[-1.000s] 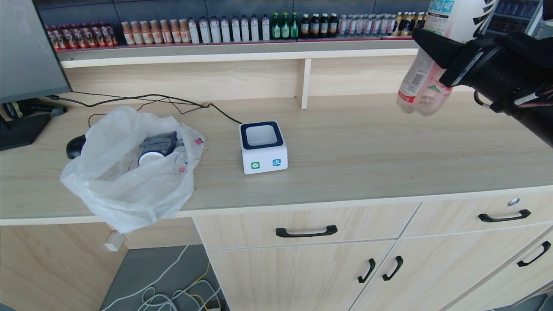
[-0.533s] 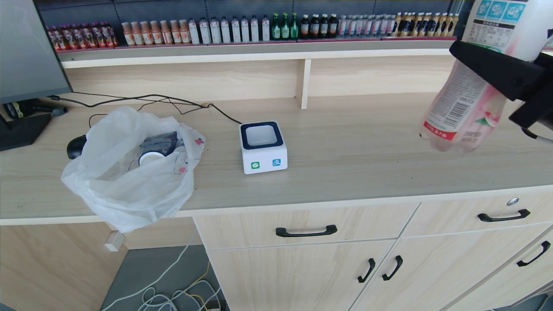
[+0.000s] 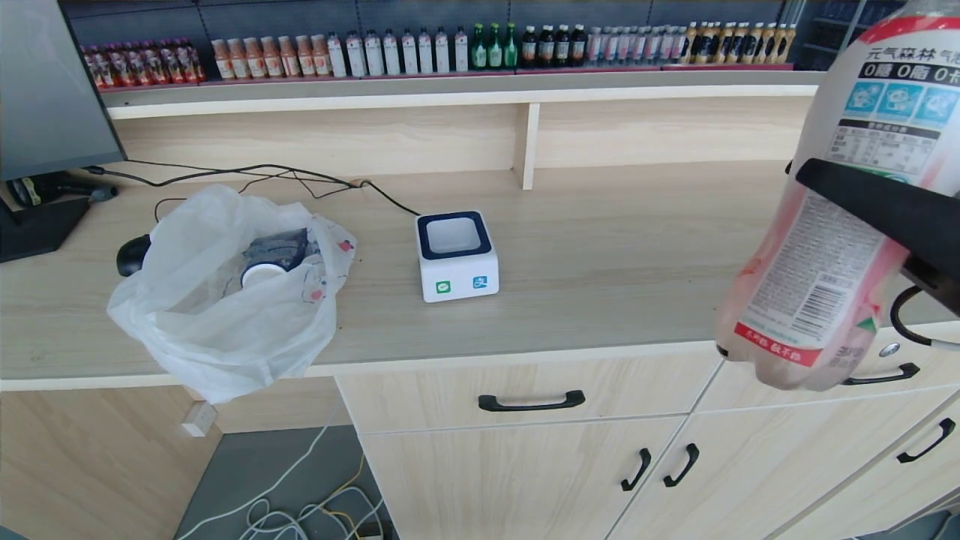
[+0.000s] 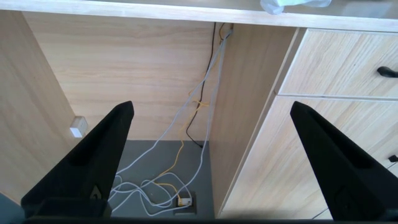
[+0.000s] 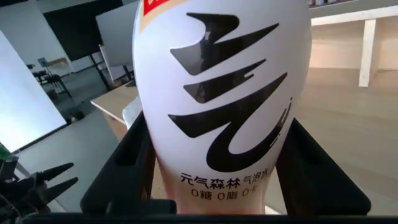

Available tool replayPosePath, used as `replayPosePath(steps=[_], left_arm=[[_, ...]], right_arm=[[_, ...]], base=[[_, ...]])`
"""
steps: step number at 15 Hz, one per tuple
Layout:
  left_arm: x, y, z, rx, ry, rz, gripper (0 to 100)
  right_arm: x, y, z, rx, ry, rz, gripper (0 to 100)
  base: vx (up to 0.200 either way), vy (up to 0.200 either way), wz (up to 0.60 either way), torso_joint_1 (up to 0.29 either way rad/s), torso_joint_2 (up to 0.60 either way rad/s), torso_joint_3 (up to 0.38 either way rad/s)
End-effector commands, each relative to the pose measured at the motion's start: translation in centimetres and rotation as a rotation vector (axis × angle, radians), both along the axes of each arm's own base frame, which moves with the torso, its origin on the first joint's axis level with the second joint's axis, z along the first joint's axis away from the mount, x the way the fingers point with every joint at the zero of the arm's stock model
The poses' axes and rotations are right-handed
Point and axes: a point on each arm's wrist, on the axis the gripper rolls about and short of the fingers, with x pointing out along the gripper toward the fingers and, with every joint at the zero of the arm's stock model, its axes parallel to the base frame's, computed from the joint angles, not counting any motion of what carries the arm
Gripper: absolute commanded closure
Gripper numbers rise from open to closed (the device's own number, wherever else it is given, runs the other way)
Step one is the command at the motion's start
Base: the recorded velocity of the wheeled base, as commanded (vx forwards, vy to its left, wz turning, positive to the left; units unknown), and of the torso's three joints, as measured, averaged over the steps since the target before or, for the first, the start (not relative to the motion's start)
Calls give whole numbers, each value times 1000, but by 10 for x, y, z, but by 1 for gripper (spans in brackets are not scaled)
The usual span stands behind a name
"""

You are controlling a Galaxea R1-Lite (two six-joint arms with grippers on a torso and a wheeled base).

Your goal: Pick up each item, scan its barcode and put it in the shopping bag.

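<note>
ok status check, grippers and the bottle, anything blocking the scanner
Right gripper shut on pink drink bottle, held aloft at the counter's right front edge. Left gripper open, low beside the cabinet. Nothing between bottle and scanner; shopping bag beyond it.

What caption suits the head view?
Right gripper holds a pink plastic drink bottle; white scanner box and translucent plastic bag sit on wooden counter.

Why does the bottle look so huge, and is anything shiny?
Head view: the bottle hangs close to the camera, so it looks huge and its top is cut off; the scanner shines pale on top. Right wrist view: its white label is unevenly lit.
</note>
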Motion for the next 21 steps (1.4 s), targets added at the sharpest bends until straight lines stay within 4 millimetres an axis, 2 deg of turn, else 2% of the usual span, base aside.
replayPosePath(steps=[1,3,5,7,8,12,16,21], left_arm=[[0,0,0,0,0,0,0],[0,0,0,0,0,0,0],[0,0,0,0,0,0,0],[0,0,0,0,0,0,0],[0,0,0,0,0,-1,0],[0,0,0,0,0,0,0],[0,0,0,0,0,0,0],[0,0,0,0,0,0,0]], right_arm=[[-14,18,-3,20,44,160,100],[-22,33,-9,19,99,269,100],[-23,47,-14,0,127,328,100],[-22,56,-12,9,159,394,100],[-26,65,-4,25,154,465,100],[-12,87,-8,42,180,498,100],[7,111,-15,84,119,525,100],[6,114,-16,55,102,611,100]], base=[[0,0,0,0,0,0],[0,0,0,0,0,0],[0,0,0,0,0,0],[0,0,0,0,0,0],[0,0,0,0,0,0],[0,0,0,0,0,0],[0,0,0,0,0,0],[0,0,0,0,0,0]])
